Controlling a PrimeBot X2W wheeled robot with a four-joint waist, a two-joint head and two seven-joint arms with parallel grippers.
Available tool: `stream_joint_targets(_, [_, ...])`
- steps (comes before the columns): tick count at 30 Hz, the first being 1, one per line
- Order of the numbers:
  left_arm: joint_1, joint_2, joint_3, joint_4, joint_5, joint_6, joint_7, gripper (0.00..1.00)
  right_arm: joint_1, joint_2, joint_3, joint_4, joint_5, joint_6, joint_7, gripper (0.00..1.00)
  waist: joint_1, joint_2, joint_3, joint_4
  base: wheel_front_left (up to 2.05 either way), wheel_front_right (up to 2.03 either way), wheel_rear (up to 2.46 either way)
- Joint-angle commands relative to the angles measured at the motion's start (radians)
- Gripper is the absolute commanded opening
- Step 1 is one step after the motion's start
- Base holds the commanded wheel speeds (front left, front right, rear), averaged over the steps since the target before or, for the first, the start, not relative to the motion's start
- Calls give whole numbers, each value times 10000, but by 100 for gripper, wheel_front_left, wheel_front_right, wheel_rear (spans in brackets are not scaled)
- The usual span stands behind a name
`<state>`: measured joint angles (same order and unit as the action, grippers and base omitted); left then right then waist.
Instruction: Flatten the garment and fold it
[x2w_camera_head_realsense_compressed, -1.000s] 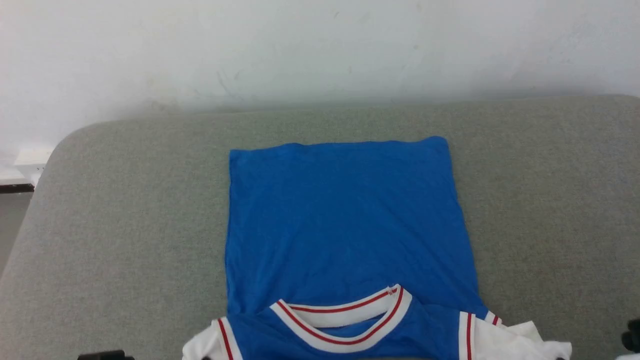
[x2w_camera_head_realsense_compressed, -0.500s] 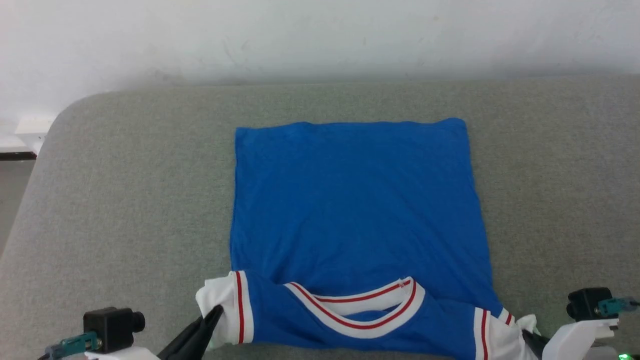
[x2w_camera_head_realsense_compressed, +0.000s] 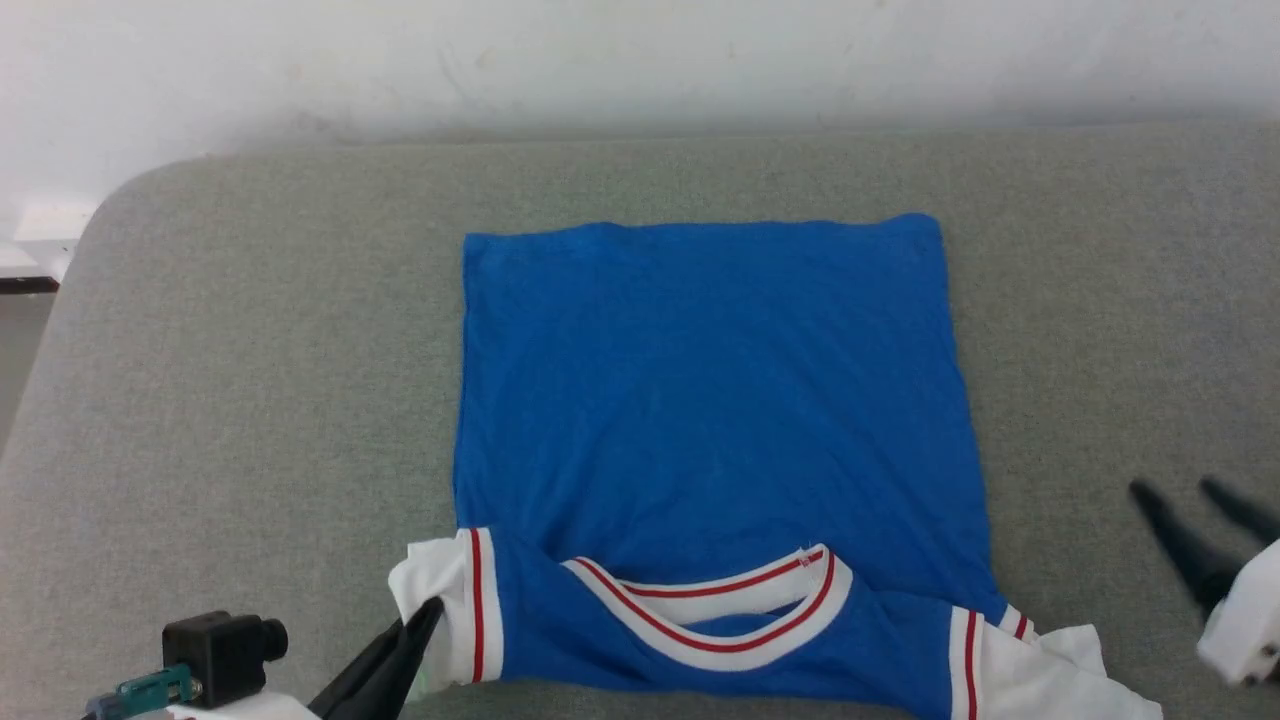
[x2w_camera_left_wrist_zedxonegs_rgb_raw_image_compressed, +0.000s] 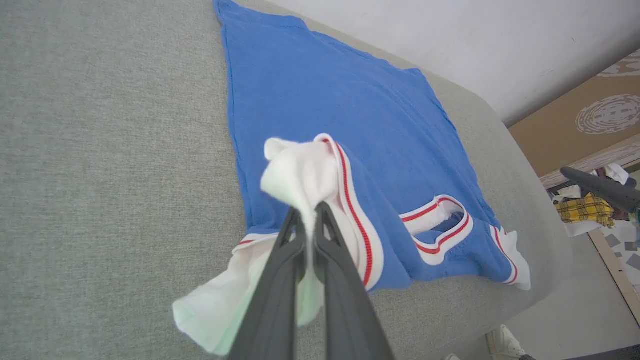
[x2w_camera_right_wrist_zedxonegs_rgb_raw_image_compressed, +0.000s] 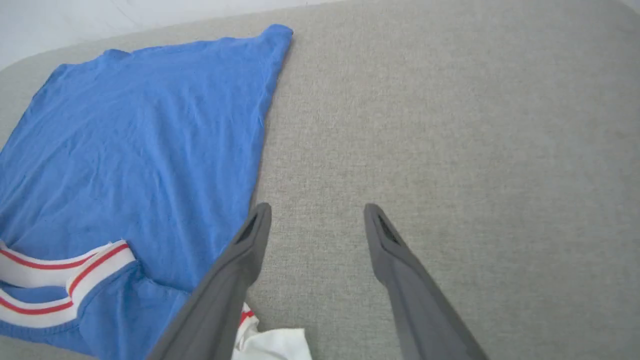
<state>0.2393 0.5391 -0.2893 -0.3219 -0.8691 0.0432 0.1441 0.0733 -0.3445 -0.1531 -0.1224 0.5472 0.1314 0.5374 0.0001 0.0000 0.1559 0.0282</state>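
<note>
Grey woven fabric covers the desk (x2w_camera_head_realsense_compressed: 250, 350), which has rounded corners and stops just short of a white wall (x2w_camera_head_realsense_compressed: 600, 60). The garment (x2w_camera_head_realsense_compressed: 700, 400) lies flat at the middle, hem toward the wall and collar (x2w_camera_head_realsense_compressed: 720, 620) toward the robot. Wide bare strips of desk remain on both sides and beyond the hem. The left wrist view shows the collar end close to the near rounded edge. The left end effector (x2w_camera_head_realsense_compressed: 425, 612) reaches in low from the near left. Its fingers are pinched together on the white sleeve end (x2w_camera_left_wrist_zedxonegs_rgb_raw_image_compressed: 295, 175), which is bunched and lifted off the surface. The right end effector (x2w_camera_head_realsense_compressed: 1170, 487) stands over bare desk to the right of the garment. Its fingers are spread wide and hold nothing, and in its own wrist view (x2w_camera_right_wrist_zedxonegs_rgb_raw_image_compressed: 317, 207) one finger crosses in front of the blue side edge (x2w_camera_right_wrist_zedxonegs_rgb_raw_image_compressed: 260, 150). Compared with half a second ago, the right end effector has left the right sleeve (x2w_camera_head_realsense_compressed: 1050, 670), opened and moved up and away. That sleeve now lies loose on the desk. The left grip is unchanged, and the slight shift of the whole scene is camera movement.
</note>
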Motion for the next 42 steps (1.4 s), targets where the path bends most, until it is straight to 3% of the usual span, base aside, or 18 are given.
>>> stream_joint_targets(1, [-66, -13, 15, -22, 82, -79, -80, 0, -271, -67, -81, -199, -5, -7, 63, 100, -1, 0, 196, -1, 0, 0, 0])
stream_joint_targets(5, [-314, 49, 5, -142, 195, -172, -111, 0, -1535, -175, -561, -1083, -437, -7, 663, 100, -1, 0, 728, 132, 0, 0, 0])
stream_joint_targets(9, [-715, 123, -32, -268, 313, -296, -69, 0, -3429, -146, -372, -947, -1313, -7, 1179, 100, -1, 0, 1389, 379, 0, 0, 0])
stream_joint_targets(19, [-1866, -8, -454, -218, 477, -773, 95, 0, -7808, 729, -439, 1894, -3311, -7, 2679, 100, -1, 0, 3066, 1347, 0, 0, 0])
stream_joint_targets(25, [-2481, -300, -809, 184, 468, -1051, 103, 0, -8761, 914, -586, 3127, -3969, -7, 3549, 100, -1, 0, 3764, 1906, 0, 0, 0])
stream_joint_targets(33, [-3100, -605, -1232, 729, 455, -1344, 15, 0, -8685, 823, -999, 3804, -4424, -7, 4023, 100, -1, 0, 4320, 2509, 0, 0, 0])
stream_joint_targets(34, [-3162, -635, -1277, 795, 445, -1369, 8, 0, -8642, 848, -1076, 3883, -4490, -7, 4084, 87, -1, 0, 4356, 2565, 0, 0, 0])
stream_joint_targets(35, [-3215, -660, -1313, 855, 438, -1391, -5, 0, -8600, 886, -1132, 3959, -4561, -7, 4190, 55, -1, 0, 4380, 2601, 0, 0, 0])
stream_joint_targets(36, [-3255, -680, -1339, 909, 430, -1408, -23, 0, -8552, 928, -1165, 4026, -4651, -7, 4347, 0, -1, 0, 4399, 2621, 0, 0, 0])
stream_joint_targets(42, [-3335, -711, -1357, 1165, 409, -1441, -142, 0, -8348, 1006, -1019, 3902, -4831, -7, 4908, 0, -1, 0, 4259, 2480, 0, 0, 0])
